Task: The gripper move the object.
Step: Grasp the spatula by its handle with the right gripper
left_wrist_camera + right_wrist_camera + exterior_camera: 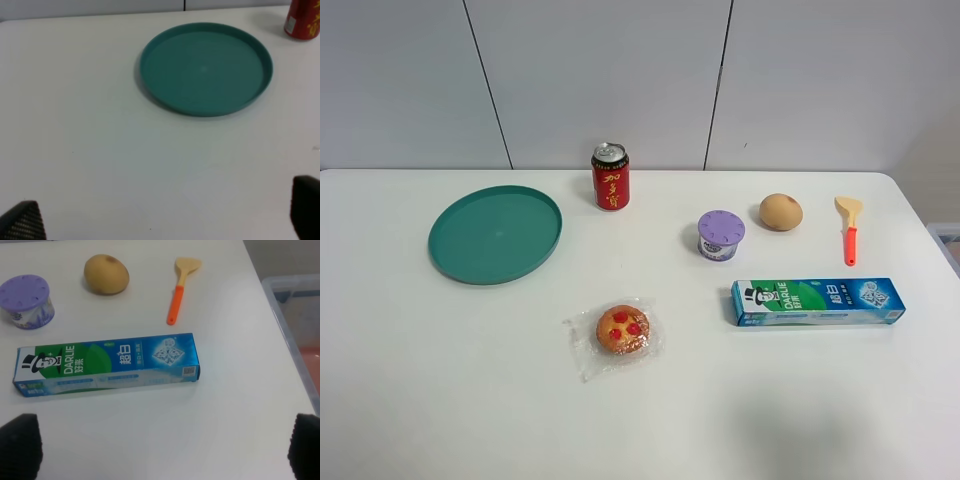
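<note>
The small spatula (pixel 848 228), with a pale wooden blade and an orange-red handle, lies flat at the table's right side, right of the brown egg (pixel 781 212) and behind the toothpaste box (pixel 817 301). In the right wrist view the spatula (pixel 181 287) lies beyond the box (pixel 107 365). My right gripper (pixel 162 447) is open and empty, with dark fingertips (pixel 20 445) wide apart, short of the box. My left gripper (pixel 162 215) is open and empty over bare table, short of the green plate (pixel 205 70). Neither arm shows in the high view.
A green plate (pixel 496 234) lies at the left, a red can (pixel 610 177) at the back middle, a purple-lidded cup (pixel 721 235) by the egg, and a wrapped pastry (pixel 622 330) at the front middle. A grey bin (pixel 295 315) stands off the table's right edge.
</note>
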`<state>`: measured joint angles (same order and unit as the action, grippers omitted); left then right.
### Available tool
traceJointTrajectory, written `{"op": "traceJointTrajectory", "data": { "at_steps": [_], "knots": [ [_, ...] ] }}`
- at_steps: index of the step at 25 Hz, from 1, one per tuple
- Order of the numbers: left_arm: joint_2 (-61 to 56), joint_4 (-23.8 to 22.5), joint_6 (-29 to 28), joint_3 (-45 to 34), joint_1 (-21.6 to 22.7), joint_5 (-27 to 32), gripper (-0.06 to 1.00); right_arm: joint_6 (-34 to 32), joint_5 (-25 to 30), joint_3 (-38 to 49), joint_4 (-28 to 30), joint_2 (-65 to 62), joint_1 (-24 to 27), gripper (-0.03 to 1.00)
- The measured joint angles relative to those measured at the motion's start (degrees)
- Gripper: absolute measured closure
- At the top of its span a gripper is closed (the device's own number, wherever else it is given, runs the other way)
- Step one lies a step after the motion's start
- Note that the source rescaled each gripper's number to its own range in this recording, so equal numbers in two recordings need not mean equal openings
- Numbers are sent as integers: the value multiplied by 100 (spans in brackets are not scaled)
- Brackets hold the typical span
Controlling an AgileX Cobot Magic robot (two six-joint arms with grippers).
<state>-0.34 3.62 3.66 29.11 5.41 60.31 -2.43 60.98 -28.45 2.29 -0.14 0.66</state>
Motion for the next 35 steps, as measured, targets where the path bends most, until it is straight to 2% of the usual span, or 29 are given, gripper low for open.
{"op": "traceJointTrajectory", "data": {
  "at_steps": [17, 27, 35],
  "knots": [
    [0, 0, 0, 0, 0, 0, -6, -2, 0, 0, 0, 0, 0, -3],
    [0, 0, 0, 0, 0, 0, -6, -687, 0, 0, 241, 36, 0, -3],
    [0, 0, 0, 0, 0, 0, -6, -640, 7, -37, 234, 1583, 0, -3]
  ]
}}
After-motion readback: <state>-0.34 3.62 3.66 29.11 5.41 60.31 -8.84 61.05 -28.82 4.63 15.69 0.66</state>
